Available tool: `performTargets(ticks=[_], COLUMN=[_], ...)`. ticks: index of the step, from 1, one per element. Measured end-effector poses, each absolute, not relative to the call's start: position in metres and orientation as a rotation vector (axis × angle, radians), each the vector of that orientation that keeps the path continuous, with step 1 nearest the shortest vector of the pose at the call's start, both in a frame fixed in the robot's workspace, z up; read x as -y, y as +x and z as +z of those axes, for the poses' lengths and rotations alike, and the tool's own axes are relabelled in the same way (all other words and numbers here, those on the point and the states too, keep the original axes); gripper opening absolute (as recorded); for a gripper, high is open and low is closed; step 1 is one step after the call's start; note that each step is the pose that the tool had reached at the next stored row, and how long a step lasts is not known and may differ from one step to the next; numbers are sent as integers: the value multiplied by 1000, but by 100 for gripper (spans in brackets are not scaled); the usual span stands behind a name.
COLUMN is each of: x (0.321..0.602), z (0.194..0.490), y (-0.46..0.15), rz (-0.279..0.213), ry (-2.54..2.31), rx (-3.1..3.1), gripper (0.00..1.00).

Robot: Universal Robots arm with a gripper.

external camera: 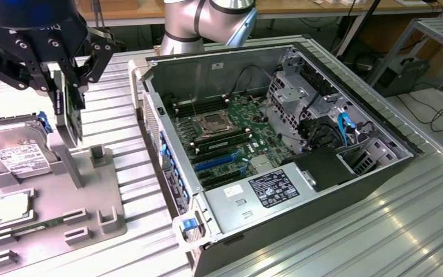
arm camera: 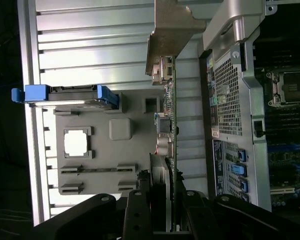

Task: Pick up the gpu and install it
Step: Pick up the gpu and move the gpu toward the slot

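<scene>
The black, chunky-linked hand [external camera: 67, 92] points straight down over a moulded grey plastic parts tray [external camera: 90, 196]. Its fingers [arm camera: 136, 215] are drawn narrow and clamped on the gpu [external camera: 66, 124], a thin, flat green circuit card seen edge-on as a dark slab. The card's long axis lies level, with its folded silver metal bracket [arm camera: 170, 30] at the end farthest from the hand. The card hangs beside the open grey steel computer case [external camera: 206, 75], which rests on the ribbed aluminium desk [external camera: 360, 231].
</scene>
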State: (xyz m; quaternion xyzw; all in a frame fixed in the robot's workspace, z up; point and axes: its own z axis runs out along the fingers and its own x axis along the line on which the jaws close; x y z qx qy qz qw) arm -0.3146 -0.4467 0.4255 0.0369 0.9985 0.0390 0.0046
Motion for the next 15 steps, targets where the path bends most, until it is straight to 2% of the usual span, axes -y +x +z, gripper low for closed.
performTargets(ticks=[15], x=[447], z=[438], y=[-315], rz=[128], ry=[116], rx=[-3128], gripper=[28])
